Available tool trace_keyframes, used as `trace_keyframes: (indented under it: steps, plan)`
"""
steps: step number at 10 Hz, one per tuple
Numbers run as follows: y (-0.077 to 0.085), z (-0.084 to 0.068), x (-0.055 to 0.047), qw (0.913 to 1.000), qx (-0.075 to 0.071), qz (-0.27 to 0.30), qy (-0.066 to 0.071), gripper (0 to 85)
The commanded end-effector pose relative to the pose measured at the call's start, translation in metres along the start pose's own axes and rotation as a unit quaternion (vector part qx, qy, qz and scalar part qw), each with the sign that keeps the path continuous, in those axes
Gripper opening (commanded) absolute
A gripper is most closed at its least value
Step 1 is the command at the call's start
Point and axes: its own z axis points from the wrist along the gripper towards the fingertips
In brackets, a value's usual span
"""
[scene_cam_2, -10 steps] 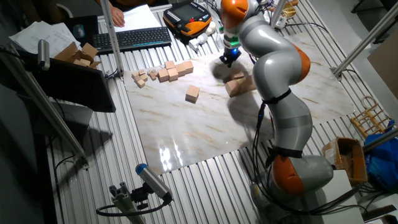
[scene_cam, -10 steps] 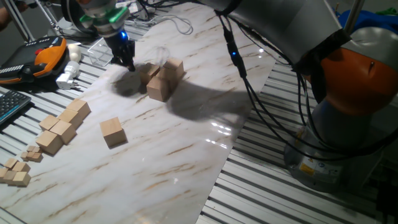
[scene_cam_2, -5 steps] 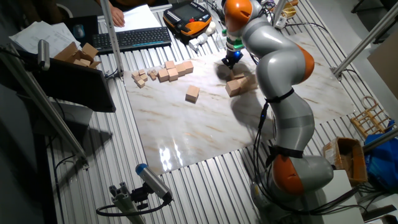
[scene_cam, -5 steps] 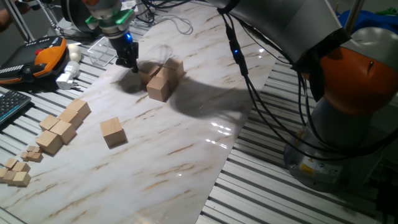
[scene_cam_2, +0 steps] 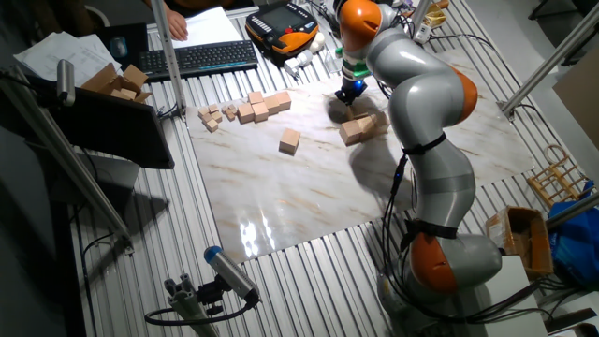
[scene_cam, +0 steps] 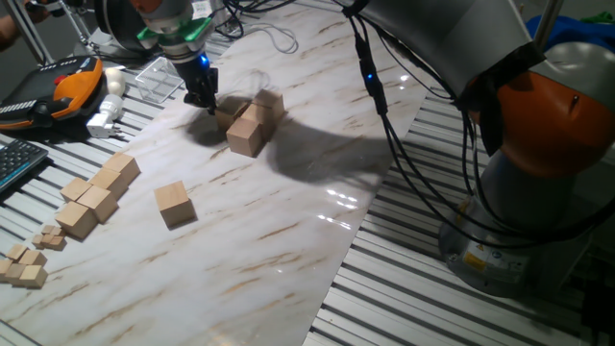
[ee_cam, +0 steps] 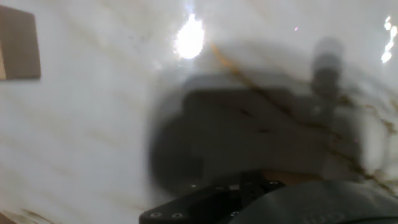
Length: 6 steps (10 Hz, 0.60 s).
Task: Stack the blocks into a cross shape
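far left of one fixed view, at the table edge: a scatter of small tan cubelets (scene_cam: 24, 267), and just beside them a joined row of tan cubes (scene_cam: 96, 197) running diagonally. neither belongs to the stack.

next along, a single loose block (scene_cam: 174, 204) sits alone on the marble board (scene_cam: 288, 240), well apart from the others. in the other fixed view the same loose block (scene_cam_2: 289, 141) lies between the row and the cluster.

the gripper (scene_cam: 202, 96) hangs fingers-down close above the board, just beside the left edge of the block cluster (scene_cam: 252, 118). it carries a green ring and a blue light on its body. the fingers look close together with nothing seen between them, but the pictures do not settle how far apart they stand; i cannot tell. contact with the cluster cannot be confirmed either.

the block cluster itself sits near the middle of the board toward its far side, several cubes pressed together with none raised on others; exact count is unclear. in the other fixed view the block cluster (scene_cam_2: 360, 125) lies right below the gripper (scene_cam_2: 348, 94).

hand view is blurred: pale marble, a dark shadow, and one tan block face (ee_cam: 18, 43) at the upper left edge.

right side: the arm's orange-and-grey base (scene_cam: 538, 163) stands off the board on slatted metal.
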Motion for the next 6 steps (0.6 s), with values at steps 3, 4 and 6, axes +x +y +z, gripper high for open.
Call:
trace_keyframes:
  steps: [3,4,6]
  plan:
    - [0.0017,-0.0008,0.0005,1.0000,0.000,0.001,0.002,0.0]
    - [0.0007,-0.0006,0.0008,1.0000,0.000,0.001,0.002,0.0]
    - [0.0014,-0.0014,0.0004,1.0000,-0.001,0.002,0.003,0.0]
